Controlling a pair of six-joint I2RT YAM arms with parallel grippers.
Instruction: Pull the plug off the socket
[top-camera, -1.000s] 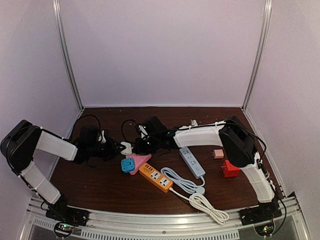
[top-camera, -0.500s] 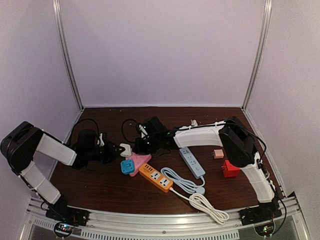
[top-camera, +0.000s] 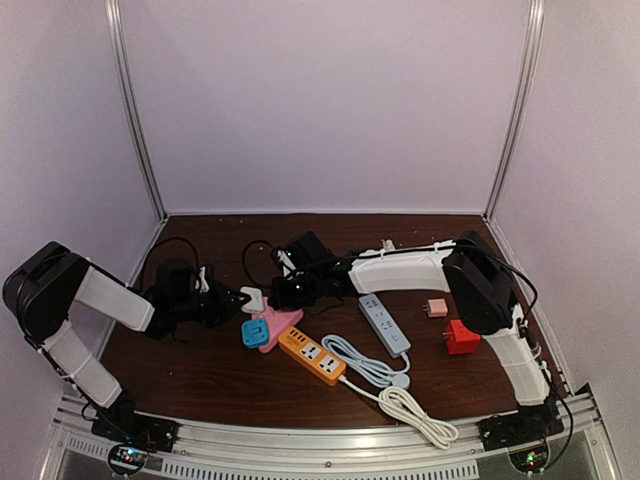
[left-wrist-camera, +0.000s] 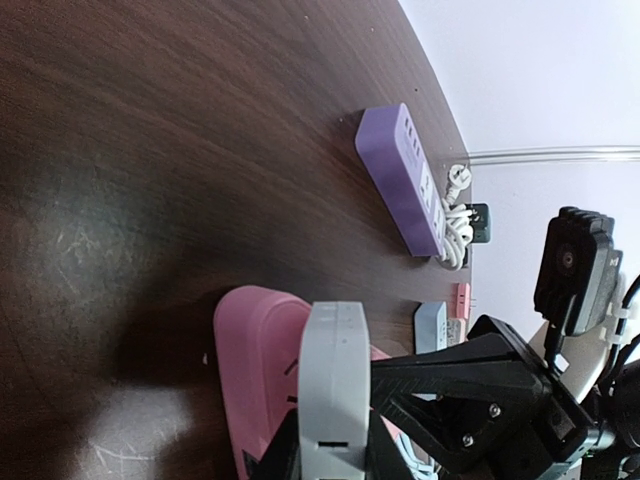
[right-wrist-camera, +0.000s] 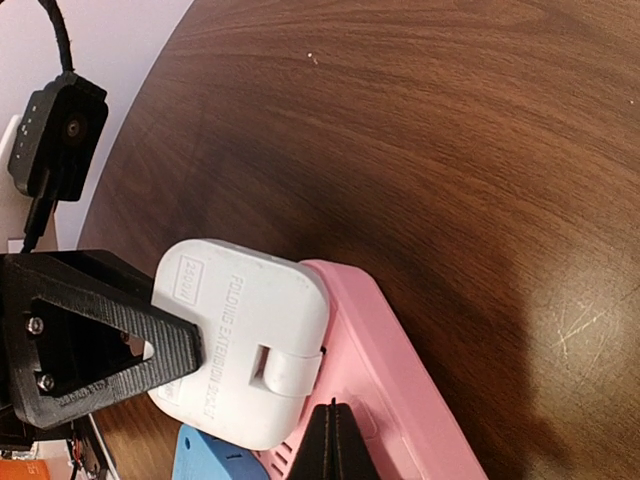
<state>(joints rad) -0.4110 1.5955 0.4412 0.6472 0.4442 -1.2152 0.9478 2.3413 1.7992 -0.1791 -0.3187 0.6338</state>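
A white folding plug (top-camera: 250, 297) sits at the end of a pink socket block (top-camera: 279, 321). My left gripper (top-camera: 243, 298) is shut on the plug, which shows between its fingers in the left wrist view (left-wrist-camera: 335, 385), over the pink socket (left-wrist-camera: 250, 350). My right gripper (top-camera: 284, 296) is shut, and its joined tips (right-wrist-camera: 330, 420) rest on the pink socket (right-wrist-camera: 400, 370) beside the plug (right-wrist-camera: 240, 340). A thin dark gap shows between plug and socket. I cannot tell whether the prongs are still in. A blue plug (top-camera: 255, 333) sits in the socket's near side.
An orange power strip (top-camera: 311, 355), a blue-grey strip (top-camera: 384, 324) with a coiled light-blue cable (top-camera: 415, 410), a red adapter (top-camera: 461, 337) and a small pink adapter (top-camera: 435, 308) lie to the right. A purple strip (left-wrist-camera: 405, 180) lies at the back.
My left gripper has shifted slightly right with the white plug in it. The right arm has barely moved.
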